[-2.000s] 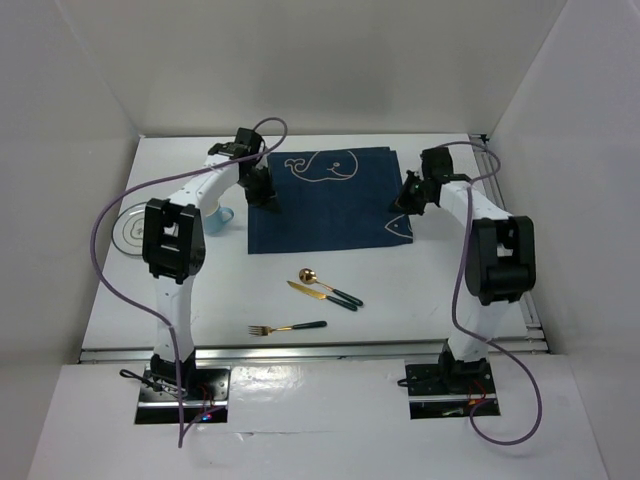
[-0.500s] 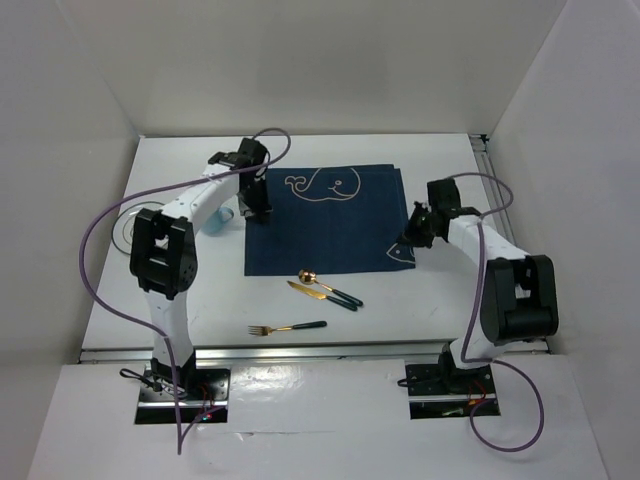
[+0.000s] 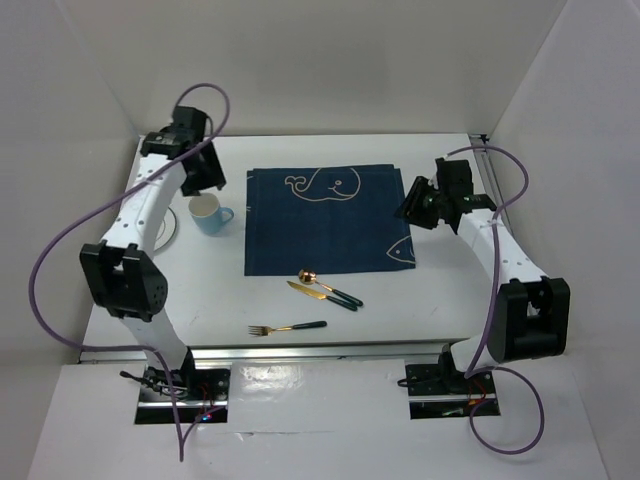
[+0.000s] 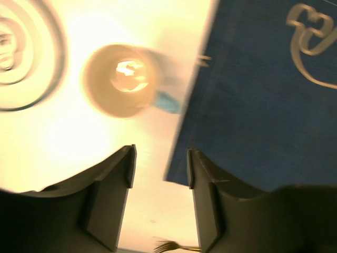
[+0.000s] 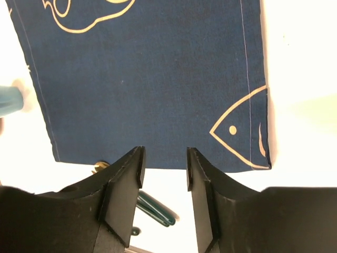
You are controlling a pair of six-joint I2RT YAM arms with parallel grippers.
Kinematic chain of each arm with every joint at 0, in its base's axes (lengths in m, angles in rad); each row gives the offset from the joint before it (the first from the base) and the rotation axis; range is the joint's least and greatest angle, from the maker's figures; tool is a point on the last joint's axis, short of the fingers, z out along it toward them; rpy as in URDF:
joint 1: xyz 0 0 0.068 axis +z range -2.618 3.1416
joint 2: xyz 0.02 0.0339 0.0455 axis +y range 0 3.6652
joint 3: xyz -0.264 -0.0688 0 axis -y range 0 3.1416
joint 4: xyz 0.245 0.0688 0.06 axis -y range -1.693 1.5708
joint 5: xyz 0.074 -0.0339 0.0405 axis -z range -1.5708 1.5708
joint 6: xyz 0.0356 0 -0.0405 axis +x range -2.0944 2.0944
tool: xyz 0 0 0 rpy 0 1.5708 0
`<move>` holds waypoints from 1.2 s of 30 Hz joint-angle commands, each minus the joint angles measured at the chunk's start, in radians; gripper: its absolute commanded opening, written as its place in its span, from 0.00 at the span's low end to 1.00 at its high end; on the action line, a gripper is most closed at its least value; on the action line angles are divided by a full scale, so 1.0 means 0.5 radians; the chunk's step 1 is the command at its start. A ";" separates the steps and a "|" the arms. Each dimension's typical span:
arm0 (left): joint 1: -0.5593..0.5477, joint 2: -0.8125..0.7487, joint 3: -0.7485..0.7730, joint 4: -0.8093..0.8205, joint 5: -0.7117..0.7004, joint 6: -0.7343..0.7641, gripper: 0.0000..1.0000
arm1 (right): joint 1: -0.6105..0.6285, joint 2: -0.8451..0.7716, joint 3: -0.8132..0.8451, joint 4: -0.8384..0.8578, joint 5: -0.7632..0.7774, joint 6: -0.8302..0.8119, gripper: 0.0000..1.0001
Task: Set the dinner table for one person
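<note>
The navy fish-print placemat (image 3: 325,220) lies flat on the white dinner table (image 3: 430,300), with nothing gripping it. My left gripper (image 3: 205,175) hovers open above the table's back left, over the light blue mug (image 3: 208,214) and the placemat's left edge. In the left wrist view the open left gripper (image 4: 159,163) is empty, with the mug (image 4: 122,79) and the placemat (image 4: 263,95) below it. My right gripper (image 3: 410,208) hangs open beside the placemat's right edge. In the right wrist view the right gripper (image 5: 165,168) is also empty, above the placemat's (image 5: 147,79) near edge.
A ringed plate (image 3: 165,225) sits left of the mug, partly under the left arm. A gold spoon (image 3: 308,276) and knife (image 3: 320,292) with green handles lie just in front of the placemat. A fork (image 3: 285,328) lies nearer the front rail.
Both grippers have opened and let go of the placemat, which now lies a little nearer. The left arm has swung back and left, uncovering the mug; the right has lifted away.
</note>
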 commanded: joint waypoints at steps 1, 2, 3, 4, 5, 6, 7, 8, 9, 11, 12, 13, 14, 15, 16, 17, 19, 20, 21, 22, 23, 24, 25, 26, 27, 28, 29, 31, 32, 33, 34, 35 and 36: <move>0.224 -0.190 -0.123 -0.012 -0.033 -0.014 0.68 | 0.020 -0.043 0.106 -0.055 -0.036 -0.036 0.49; 0.271 -0.191 -0.153 0.006 -0.003 -0.014 0.70 | 0.020 -0.043 0.106 -0.055 -0.036 -0.054 0.53; 0.317 -0.215 -0.211 0.024 0.064 -0.014 0.70 | 0.020 -0.015 0.106 -0.055 -0.036 -0.054 0.53; 0.390 -0.215 -0.212 0.058 0.116 0.010 0.71 | 0.039 -0.015 0.124 -0.036 -0.061 -0.054 0.55; 0.409 -0.191 -0.236 0.079 0.181 0.031 0.71 | 0.039 0.003 0.124 -0.036 -0.061 -0.054 0.55; 0.409 -0.164 -0.209 0.080 0.248 0.032 0.68 | 0.063 0.021 0.124 -0.018 -0.061 -0.054 0.55; 0.370 -0.130 -0.182 0.080 0.267 0.053 0.66 | 0.082 0.022 0.124 -0.018 -0.061 -0.036 0.55; 0.339 -0.060 -0.114 0.080 0.267 0.053 0.65 | 0.082 0.043 0.124 -0.018 -0.061 -0.036 0.56; 0.308 -0.023 -0.077 0.080 0.237 0.053 0.65 | 0.103 0.043 0.145 -0.018 -0.061 -0.036 0.56; 0.226 0.048 -0.025 0.055 0.218 0.035 0.65 | 0.125 0.068 0.167 -0.018 -0.040 -0.036 0.56; 0.207 0.085 0.021 0.055 0.200 0.035 0.65 | 0.143 0.068 0.167 -0.018 -0.040 -0.036 0.56; 0.207 0.158 0.043 0.055 0.200 0.013 0.65 | 0.143 0.068 0.188 -0.018 -0.015 -0.036 0.56; 0.186 0.198 0.067 0.055 0.200 0.013 0.66 | 0.164 0.068 0.188 -0.036 -0.015 -0.036 0.57; 0.185 0.235 0.095 0.037 0.200 -0.008 0.66 | 0.165 0.068 0.188 -0.036 -0.015 -0.036 0.57; 0.185 0.272 0.122 0.015 0.172 -0.008 0.67 | 0.165 0.068 0.188 -0.054 -0.015 -0.036 0.57; 0.167 0.330 0.153 0.015 0.172 -0.027 0.69 | 0.165 0.068 0.188 -0.055 0.006 -0.036 0.57; 0.167 0.379 0.181 -0.006 0.148 -0.027 0.72 | 0.165 0.068 0.188 -0.076 0.006 -0.036 0.58; 0.167 0.416 0.181 -0.006 0.148 -0.045 0.74 | 0.165 0.068 0.188 -0.076 0.006 -0.036 0.58; 0.149 0.417 0.181 -0.006 0.129 -0.045 0.76 | 0.165 0.068 0.188 -0.076 0.006 -0.036 0.58; 0.148 0.438 0.181 -0.006 0.111 -0.045 0.76 | 0.165 0.068 0.188 -0.076 0.006 -0.036 0.58; 0.148 0.438 0.181 0.015 0.111 -0.045 0.76 | 0.165 0.068 0.188 -0.076 0.006 -0.036 0.59; 0.148 0.465 0.181 0.015 0.090 -0.045 0.74 | 0.165 0.068 0.188 -0.076 0.006 -0.036 0.59; 0.148 0.496 0.181 0.015 0.089 -0.045 0.72 | 0.183 0.068 0.188 -0.076 0.006 -0.036 0.59; 0.148 0.515 0.181 0.015 0.071 -0.045 0.71 | 0.183 0.068 0.188 -0.076 0.006 -0.036 0.59; 0.148 0.533 0.181 0.040 0.071 -0.045 0.68 | 0.183 0.068 0.188 -0.076 0.006 -0.036 0.59; 0.148 0.551 0.181 0.040 0.050 -0.045 0.62 | 0.183 0.068 0.188 -0.076 0.006 -0.036 0.59; 0.148 0.582 0.181 0.058 0.025 -0.045 0.59 | 0.183 0.068 0.188 -0.076 0.006 -0.036 0.59; 0.148 0.613 0.202 0.058 0.025 -0.045 0.57 | 0.183 0.068 0.188 -0.076 0.006 -0.036 0.59; 0.148 0.640 0.227 0.058 0.025 -0.045 0.51 | 0.183 0.068 0.207 -0.076 0.025 -0.036 0.59; 0.148 0.659 0.227 0.058 0.025 -0.045 0.48 | 0.183 0.068 0.207 -0.076 0.025 -0.036 0.59; 0.148 0.659 0.254 0.058 0.025 -0.045 0.45 | 0.183 0.068 0.207 -0.094 0.025 -0.036 0.59; 0.148 0.683 0.282 0.058 0.025 -0.024 0.41 | 0.183 0.068 0.207 -0.094 0.025 -0.036 0.59; 0.148 0.702 0.282 0.058 0.049 -0.005 0.38 | 0.183 0.068 0.207 -0.094 0.025 -0.036 0.59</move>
